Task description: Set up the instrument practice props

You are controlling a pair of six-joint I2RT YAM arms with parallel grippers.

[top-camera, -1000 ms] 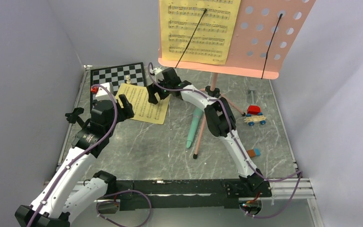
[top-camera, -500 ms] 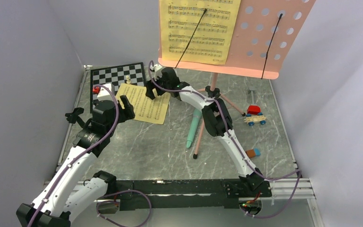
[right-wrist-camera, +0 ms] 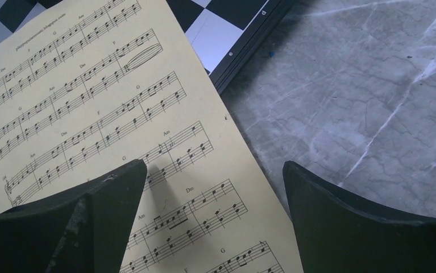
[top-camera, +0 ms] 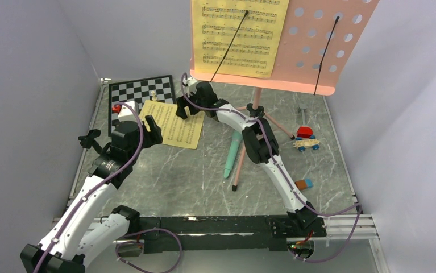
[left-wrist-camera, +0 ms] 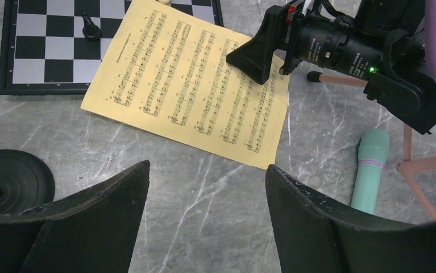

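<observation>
1. Top external view — pink music stand [top-camera: 318, 54] upright at the rear of the desk [top-camera: 164, 182], one yellow sheet [top-camera: 238, 37] resting on its shelf.
2. Second sheet [top-camera: 173, 126] flat on the desk, far corner overlapping the chessboard [top-camera: 138, 91].
3. Right gripper [top-camera: 182, 109] — jaws spread wide, empty, low over that sheet's right edge.
4. Left gripper [left-wrist-camera: 207, 168] open, empty, above the desk just short of the sheet.
5. Mint-green tube [top-camera: 232, 153] lies beside the stand's legs.
</observation>
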